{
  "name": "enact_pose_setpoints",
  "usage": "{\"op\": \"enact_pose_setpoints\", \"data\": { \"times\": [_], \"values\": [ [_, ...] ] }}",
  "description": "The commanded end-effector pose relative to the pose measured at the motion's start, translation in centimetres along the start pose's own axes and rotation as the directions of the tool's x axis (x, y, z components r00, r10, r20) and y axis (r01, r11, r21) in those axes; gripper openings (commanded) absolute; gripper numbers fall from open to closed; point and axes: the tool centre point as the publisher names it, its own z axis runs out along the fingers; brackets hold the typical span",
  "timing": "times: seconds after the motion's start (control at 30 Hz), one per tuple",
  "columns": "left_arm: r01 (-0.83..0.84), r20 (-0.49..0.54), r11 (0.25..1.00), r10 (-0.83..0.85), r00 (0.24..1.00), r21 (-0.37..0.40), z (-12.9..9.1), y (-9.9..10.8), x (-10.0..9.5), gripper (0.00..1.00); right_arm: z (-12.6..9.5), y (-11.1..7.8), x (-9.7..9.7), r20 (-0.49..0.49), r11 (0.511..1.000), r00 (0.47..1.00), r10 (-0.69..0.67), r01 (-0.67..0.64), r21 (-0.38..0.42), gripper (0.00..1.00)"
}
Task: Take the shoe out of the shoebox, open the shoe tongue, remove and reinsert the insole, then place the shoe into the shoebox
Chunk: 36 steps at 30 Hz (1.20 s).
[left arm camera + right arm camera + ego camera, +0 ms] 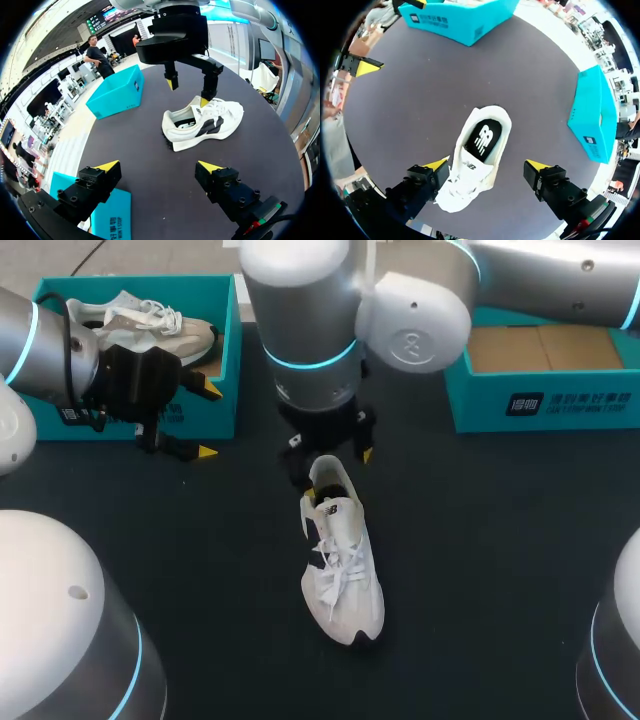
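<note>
A white shoe [341,565] lies on the black table's middle, heel toward the back; its black insole [482,138] shows inside the opening. My right gripper [336,462] hangs open just over the heel, fingers astride the shoe [470,172] and one finger close by its side. In the left wrist view the shoe [210,122] lies on its sole under that right gripper [188,92]. My left gripper [205,421] stands open and empty in front of the left teal shoebox [215,405], well left of the shoe.
The left shoebox holds a second pale shoe [140,325]. A second teal shoebox [545,395] with a brown cardboard floor stands at the back right. My arms' large grey joints fill the near corners of the head view.
</note>
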Motion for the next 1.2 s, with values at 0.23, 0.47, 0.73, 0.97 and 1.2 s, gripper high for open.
{"op": "enact_pose_setpoints", "data": {
  "times": [0.23, 0.47, 0.73, 0.97, 1.2],
  "values": [
    [0.0, 0.001, 1.0, 0.0, 1.0, -0.004, -0.1, -0.1, 0.1, 1.0, -1.4, 3.1, -5.3, 0.063, 0.59, 0.588, -0.806, 0.808, 0.003, 1.0],
    [0.0, 0.001, 1.0, 0.0, 1.0, -0.004, -0.1, -0.1, 0.1, 1.0, 0.2, 4.7, -6.2, 0.085, 0.513, 0.506, -0.858, 0.855, 0.082, 1.0],
    [0.0, 0.001, 1.0, 0.0, 1.0, -0.004, -0.1, -0.1, 0.1, 1.0, 3.0, 4.5, -3.6, 0.095, 0.581, 0.574, -0.814, 0.81, 0.083, 1.0],
    [0.0, 0.001, 1.0, 0.0, 1.0, -0.004, -0.1, -0.1, 0.1, 1.0, 5.0, 5.9, -2.9, 0.097, 0.611, 0.605, -0.791, 0.789, 0.064, 1.0],
    [0.0, 0.001, 1.0, 0.0, 1.0, -0.004, -0.1, -0.1, 0.1, 1.0, 6.9, 7.3, -3.1, 0.093, 0.6, 0.595, -0.798, 0.799, 0.033, 1.0]
  ]
}}
